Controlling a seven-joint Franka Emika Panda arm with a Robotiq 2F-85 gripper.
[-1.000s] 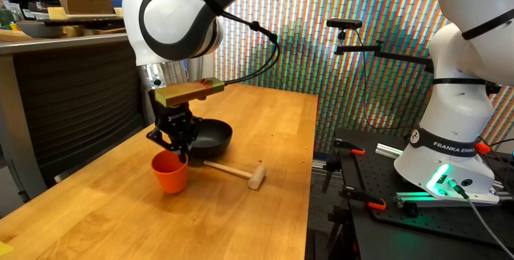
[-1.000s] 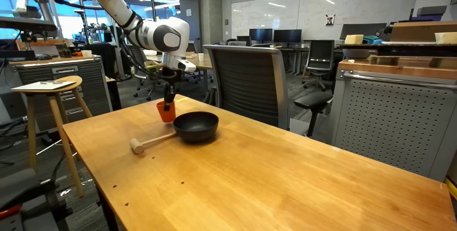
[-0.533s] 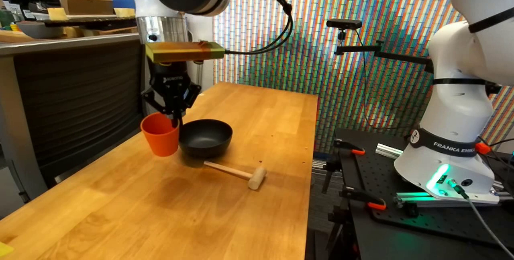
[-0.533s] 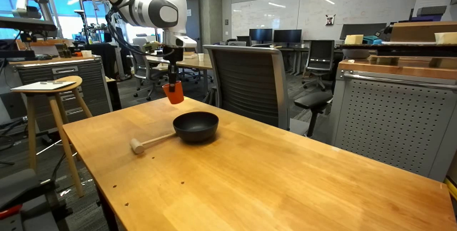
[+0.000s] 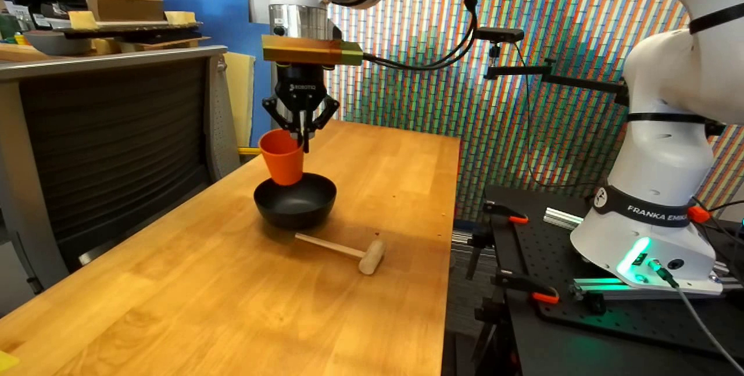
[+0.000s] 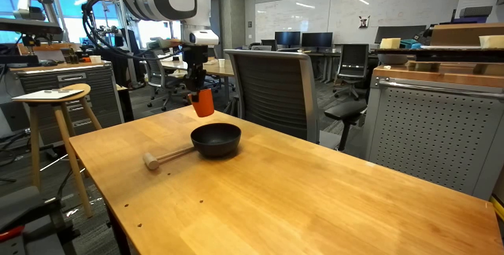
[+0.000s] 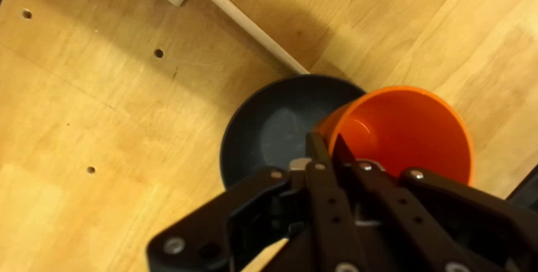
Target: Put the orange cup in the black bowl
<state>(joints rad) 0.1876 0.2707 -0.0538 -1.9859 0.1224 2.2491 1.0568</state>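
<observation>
The orange cup (image 5: pixel 283 162) hangs in the air, slightly tilted, with its mouth up. It also shows in an exterior view (image 6: pixel 204 103) and in the wrist view (image 7: pixel 407 133). My gripper (image 5: pixel 303 142) is shut on the cup's rim, one finger inside and one outside, as the wrist view (image 7: pixel 330 143) shows. The black bowl (image 5: pixel 296 204) stands upright on the table, also in an exterior view (image 6: pixel 216 144). The cup is above the bowl's level and off its centre. In the wrist view, the cup and the fingers hide part of the bowl (image 7: pixel 279 108).
A pale wooden mallet (image 5: pixel 372 257) lies on the wooden table (image 5: pixel 232 318), its handle end close to the bowl. It also shows in the wrist view (image 7: pixel 252 28). A grey office chair (image 6: pixel 271 93) stands at the table's long edge.
The cup, held by its rim, has risen from the table and moved over toward the bowl. The gripper has stayed shut on it. The bowl and mallet have not moved.
</observation>
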